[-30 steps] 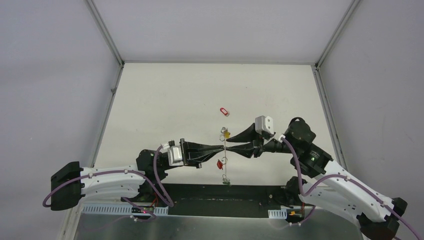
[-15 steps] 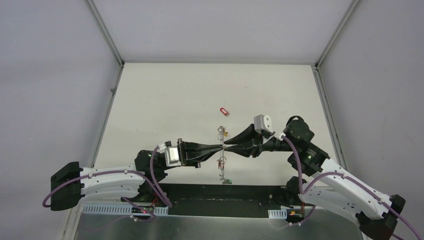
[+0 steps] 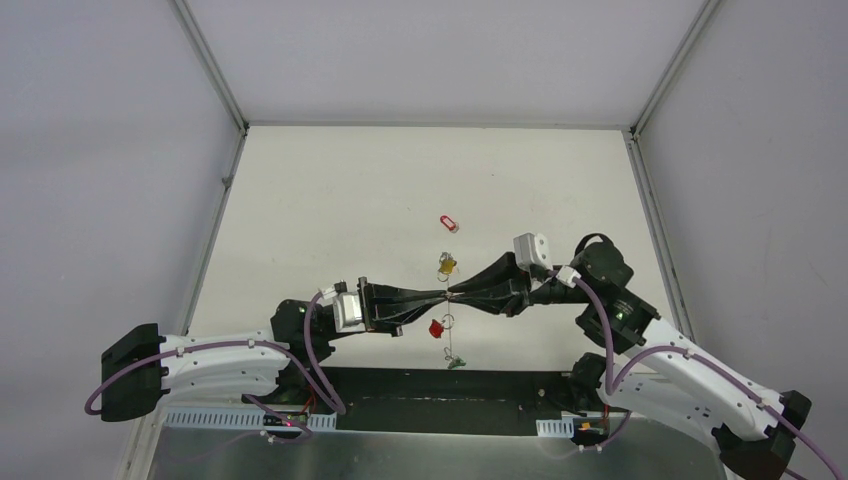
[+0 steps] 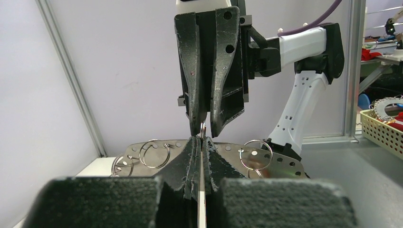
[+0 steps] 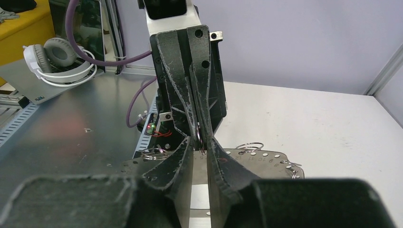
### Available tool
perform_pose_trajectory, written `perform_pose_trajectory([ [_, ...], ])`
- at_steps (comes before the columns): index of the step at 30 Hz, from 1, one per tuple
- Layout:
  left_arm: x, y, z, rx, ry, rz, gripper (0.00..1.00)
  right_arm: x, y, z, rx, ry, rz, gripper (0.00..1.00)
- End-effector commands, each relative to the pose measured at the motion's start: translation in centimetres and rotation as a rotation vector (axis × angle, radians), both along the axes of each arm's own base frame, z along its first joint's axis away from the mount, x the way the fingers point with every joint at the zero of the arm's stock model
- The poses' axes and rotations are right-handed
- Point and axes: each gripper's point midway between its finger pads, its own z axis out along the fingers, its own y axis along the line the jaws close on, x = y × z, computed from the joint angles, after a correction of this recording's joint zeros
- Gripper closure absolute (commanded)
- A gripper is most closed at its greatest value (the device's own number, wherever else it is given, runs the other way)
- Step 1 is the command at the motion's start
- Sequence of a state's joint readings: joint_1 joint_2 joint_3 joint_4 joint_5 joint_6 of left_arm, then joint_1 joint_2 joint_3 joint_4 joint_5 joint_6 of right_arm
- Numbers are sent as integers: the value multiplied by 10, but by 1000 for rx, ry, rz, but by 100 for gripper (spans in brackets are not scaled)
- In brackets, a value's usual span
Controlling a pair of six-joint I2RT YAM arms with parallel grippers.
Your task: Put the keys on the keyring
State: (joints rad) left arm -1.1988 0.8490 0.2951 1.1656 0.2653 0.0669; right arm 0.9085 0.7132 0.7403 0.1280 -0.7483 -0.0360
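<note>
Left black gripper [image 3: 440, 297] clamps the flat grey metal keyring [image 3: 450, 345]; yellow-tag key [image 3: 446, 265], red-tag key [image 3: 437, 328], green-tag key [image 3: 455, 364] look threaded, one loose red-tag silver key [image 3: 450, 222] waits beyond the keyring; right black gripper [image 3: 456, 296] at the keyring, can't tell if pinching

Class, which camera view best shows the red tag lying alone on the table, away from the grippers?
The top external view. There the loose red tag lies whole and unobstructed on the white table. Neither the left wrist view nor the right wrist view shows it at all.
</note>
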Motion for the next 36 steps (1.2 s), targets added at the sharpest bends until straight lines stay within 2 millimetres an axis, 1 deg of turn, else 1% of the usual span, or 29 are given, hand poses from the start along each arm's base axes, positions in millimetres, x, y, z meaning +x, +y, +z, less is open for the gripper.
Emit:
perform_pose_trajectory([
  [1, -9, 10, 25, -82, -36, -18, 100, -4, 3, 6, 23, -18, 32, 82],
  [8, -10, 11, 25, -86, -37, -21, 100, 0, 3, 0, 12, -13, 15, 83],
  [10, -9, 12, 24, -87, -36, -21, 100, 0, 3, -1, 9, -13, 12, 88],
  [12, -10, 12, 24, -89, -36, -22, 100, 1, 3, -3, 1, -12, 9, 97],
  [13, -10, 12, 25, -92, -38, -21, 100, 1, 3, -5, -4, -10, 6, 100],
  [18, -10, 13, 25, -95, -38, -21, 100, 2, 2, -9, -19, -7, -4, 100],
  [19, -10, 14, 25, -95, -38, -20, 100, 3, 2, -9, -20, -8, -11, 97],
  [21, -10, 14, 25, -96, -39, -20, 100, 5, 0, -8, -16, -12, -29, 78],
  [23, -11, 14, 24, -93, -37, -23, 100, 6, -2, -8, -10, -16, -45, 69],
  [24, -11, 14, 25, -94, -38, -25, 100, 7, -3, -9, -9, -16, -52, 67],
  [27, -11, 13, 24, -92, -37, -30, 100, 8, -4, -9, -9, -18, -64, 67],
  [28, -12, 13, 24, -91, -37, -32, 100, 8, -4, -9, -9, -19, -63, 68],
  [31, -12, 13, 24, -91, -38, -32, 100, 7, -3, -9, -13, -19, -50, 84],
  [32, -12, 13, 25, -93, -37, -33, 100, 7, -2, -11, -17, -16, -48, 86],
  [34, -12, 13, 26, -94, -39, -33, 100, 7, -2, -12, -19, -15, -48, 87],
  [36, -12, 12, 25, -90, -39, -36, 100, 7, -1, -11, -18, -14, -46, 85],
])
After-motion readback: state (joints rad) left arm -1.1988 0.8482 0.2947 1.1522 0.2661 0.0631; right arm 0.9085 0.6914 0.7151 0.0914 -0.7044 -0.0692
